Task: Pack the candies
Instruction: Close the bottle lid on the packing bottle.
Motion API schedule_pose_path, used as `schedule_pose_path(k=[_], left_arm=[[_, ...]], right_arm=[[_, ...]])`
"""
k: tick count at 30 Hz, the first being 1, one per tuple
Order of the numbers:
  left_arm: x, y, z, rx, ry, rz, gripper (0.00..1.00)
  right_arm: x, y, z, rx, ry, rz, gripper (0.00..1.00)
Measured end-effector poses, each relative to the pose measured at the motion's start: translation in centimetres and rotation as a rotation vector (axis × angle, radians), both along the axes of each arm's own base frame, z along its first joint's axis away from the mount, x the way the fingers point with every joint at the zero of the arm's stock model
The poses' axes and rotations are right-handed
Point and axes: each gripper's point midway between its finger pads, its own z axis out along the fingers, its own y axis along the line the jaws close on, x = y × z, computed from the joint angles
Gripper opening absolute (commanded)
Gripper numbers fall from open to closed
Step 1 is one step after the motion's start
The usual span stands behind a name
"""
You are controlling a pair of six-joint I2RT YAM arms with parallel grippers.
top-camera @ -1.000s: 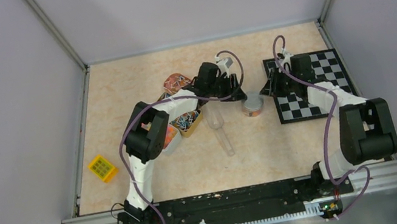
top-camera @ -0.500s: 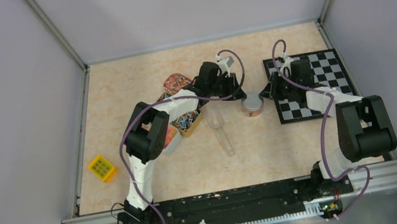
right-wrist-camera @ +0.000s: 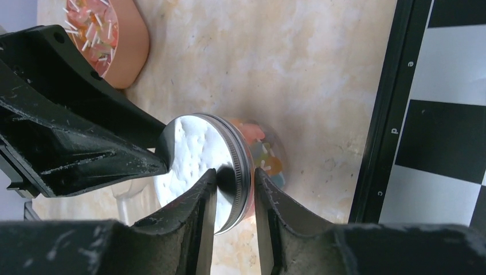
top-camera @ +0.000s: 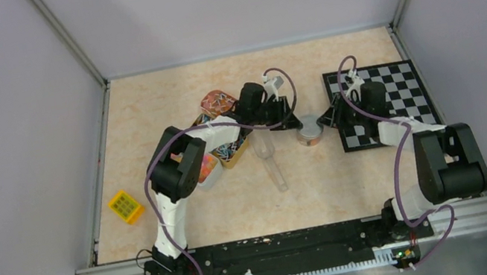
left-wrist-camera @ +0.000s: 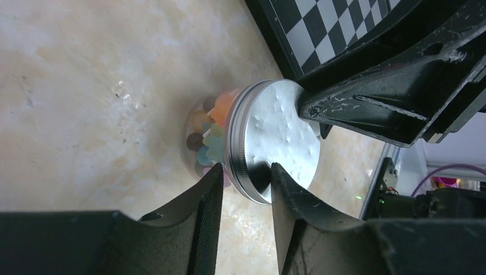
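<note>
L tool [left-wrist-camera: 246, 172] faces R tool [right-wrist-camera: 234, 175], jaws part-open.

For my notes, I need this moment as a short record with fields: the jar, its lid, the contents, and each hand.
jar: clear, upright on the table, beside the checkered board
lid: silver metal, on the jar
candies: mixed colours, inside the jar
left hand: fingers either side of the lid rim; grip unclear
right hand: the same, from the opposite side
</note>
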Motion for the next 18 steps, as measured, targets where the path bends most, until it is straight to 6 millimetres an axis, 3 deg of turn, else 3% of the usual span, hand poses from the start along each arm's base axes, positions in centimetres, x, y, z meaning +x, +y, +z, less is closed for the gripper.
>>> schedule_pose_path(k=[8, 18], left_arm=[[-0.74, 0.02, -0.3, -0.004, 0.049, -0.004, 0.36], [-0.72, 0.27, -0.6, 0.037, 0.072, 0.016, 0.32]], right_arm=[[-0.4, 0.16, 0.06, 0.009, 0.055, 0.006, 0.25], [-1.0, 0.08, -0.46, 0.084, -0.014, -0.05, 0.19]])
